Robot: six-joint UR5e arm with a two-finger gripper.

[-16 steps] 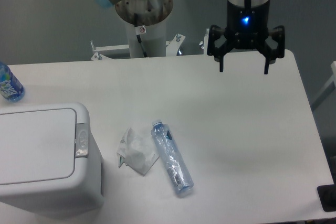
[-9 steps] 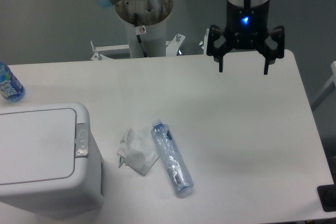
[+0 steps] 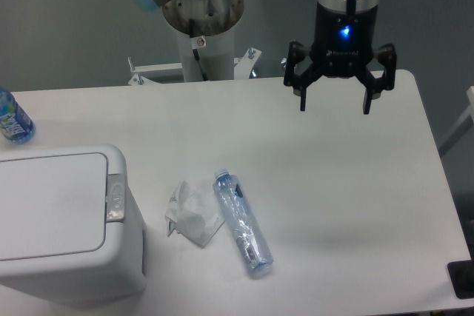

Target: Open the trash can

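Note:
The trash can [image 3: 63, 220] is a large white boxy bin at the table's front left corner. Its flat lid is shut, and a small grey push-button latch [image 3: 115, 197] sits on the lid's right edge. My gripper [image 3: 333, 107] hangs over the far right part of the table, well away from the bin. Its two black fingers [image 3: 302, 94] are spread wide apart and hold nothing.
A clear plastic bottle [image 3: 243, 223] lies on its side in the middle of the table, next to a crumpled white wrapper [image 3: 192, 212]. A blue-labelled bottle [image 3: 11, 118] stands at the far left edge. The arm's base column [image 3: 204, 27] stands behind the table.
The gripper has moved slightly left, still open. The bin, bottles and wrapper have not moved.

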